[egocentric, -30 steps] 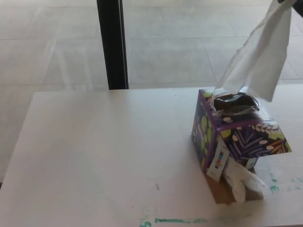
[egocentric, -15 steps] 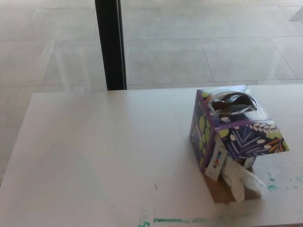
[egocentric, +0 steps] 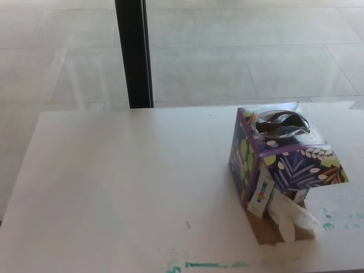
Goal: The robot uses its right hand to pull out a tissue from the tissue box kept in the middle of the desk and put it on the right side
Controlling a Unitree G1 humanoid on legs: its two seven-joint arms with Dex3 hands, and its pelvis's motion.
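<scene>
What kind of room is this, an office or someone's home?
Hard to say for sure; it looks like a lab or office space. A plain white desk marked with green paint smudges holds only a tissue box, over a tiled floor with a black post.

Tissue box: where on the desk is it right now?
In the head view the tissue box stands on the desk's right side, near the front edge, with a crumpled tissue at its base.
</scene>
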